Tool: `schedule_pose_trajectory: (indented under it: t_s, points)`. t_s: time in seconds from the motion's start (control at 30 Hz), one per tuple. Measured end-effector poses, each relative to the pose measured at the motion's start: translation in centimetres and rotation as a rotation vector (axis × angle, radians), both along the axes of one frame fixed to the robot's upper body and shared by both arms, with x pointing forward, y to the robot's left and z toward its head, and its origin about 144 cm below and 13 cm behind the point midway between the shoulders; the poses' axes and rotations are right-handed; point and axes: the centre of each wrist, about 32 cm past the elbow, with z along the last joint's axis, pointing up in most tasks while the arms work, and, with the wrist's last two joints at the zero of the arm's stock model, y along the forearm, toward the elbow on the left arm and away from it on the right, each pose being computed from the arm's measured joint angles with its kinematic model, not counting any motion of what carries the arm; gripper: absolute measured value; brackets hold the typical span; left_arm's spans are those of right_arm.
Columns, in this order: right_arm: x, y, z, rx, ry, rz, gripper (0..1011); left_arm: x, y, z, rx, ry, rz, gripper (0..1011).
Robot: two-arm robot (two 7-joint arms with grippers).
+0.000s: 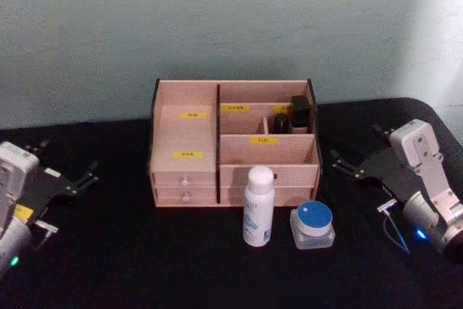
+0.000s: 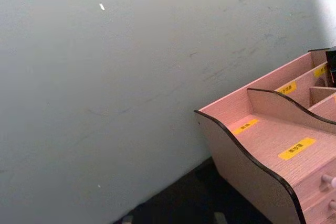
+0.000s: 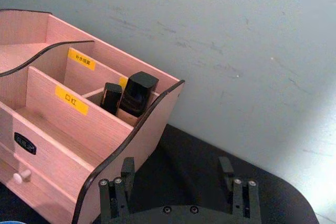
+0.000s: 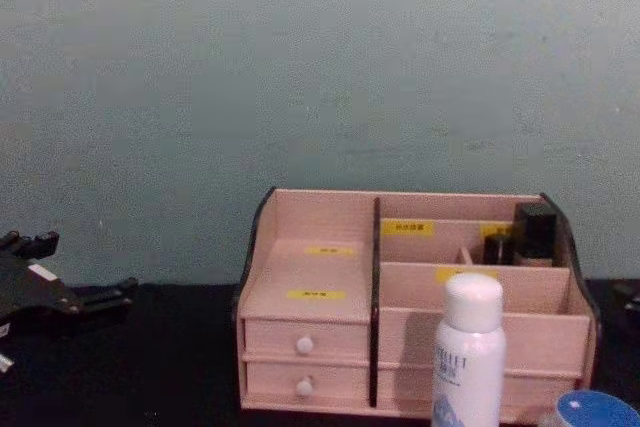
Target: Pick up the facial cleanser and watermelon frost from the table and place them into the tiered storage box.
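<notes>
White facial cleanser [image 1: 259, 206] and watermelon frost [image 1: 313, 224] stood on the worktop at six o'clock of the tiered storage box [image 1: 187, 132], while left gripper [image 1: 65, 161] at nine and right gripper [image 1: 356, 146] at three, jaws spread and empty, seemingly needed a first reach.

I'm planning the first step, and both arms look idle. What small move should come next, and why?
Probably ease the right gripper, open and empty, toward the blue-lidded jar, the nearest item on its side. Both the jar and the white bottle stand untouched on the table before the tiered storage box. The left gripper sits farther off at the table's left.
</notes>
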Motion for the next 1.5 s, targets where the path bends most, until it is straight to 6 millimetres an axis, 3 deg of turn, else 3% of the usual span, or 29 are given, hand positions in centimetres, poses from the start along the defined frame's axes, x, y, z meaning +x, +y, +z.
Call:
schedule_pose_trajectory:
  t_s: [0.83,1.2,1.5]
  points:
    - [-0.1,-0.2,0.4,0.023,0.002,0.025,1002,0.0,0.0,0.0,0.0,0.0,0.0,1001]
    - [-1.8,-1.2,1.8,0.065,-0.018,0.082,1003,0.0,0.0,0.0,0.0,0.0,0.0,1001]
    - [-3.6,-1.8,2.9,0.098,0.007,0.254,1003,0.0,0.0,0.0,0.0,0.0,0.0,1001]
